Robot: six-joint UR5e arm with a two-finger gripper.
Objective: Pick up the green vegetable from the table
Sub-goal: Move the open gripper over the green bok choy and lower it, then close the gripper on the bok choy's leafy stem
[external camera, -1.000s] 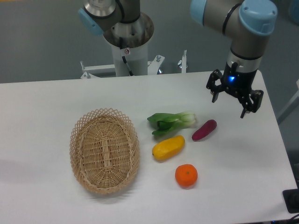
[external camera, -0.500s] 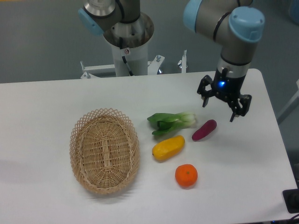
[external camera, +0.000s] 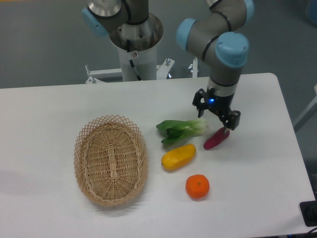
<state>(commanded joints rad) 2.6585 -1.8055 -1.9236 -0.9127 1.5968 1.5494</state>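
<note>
From the left of my view, a wicker basket (external camera: 111, 159) lies on the table (external camera: 44, 114) with its mouth up and nothing in it that I can see. It sits close beside the produce, but I judge it plays no part in this pick.

Next comes the green vegetable (external camera: 182, 130), lying flat on the white surface near the middle. Its dark leaves point toward the basket and its pale stem end points right. A yellow vegetable (external camera: 178, 156) lies just below it, close enough to crowd the leafy side, and an orange (external camera: 197, 186) sits further toward me, out of the way.

To the right, a purple piece (external camera: 216, 138) lies just beside the stem end, slanted. The gripper (external camera: 216, 117) hangs over the gap between the stem end and this purple piece, with its fingers spread apart and holding nothing. One finger is over the stem tip and the other is by the purple piece's upper end.

I read this as the approach stage. The stem is the firmer part to pinch, which may be why I am lined up there and not over the floppy leaves. My worry is catching or nudging the purple piece when I descend.
</note>
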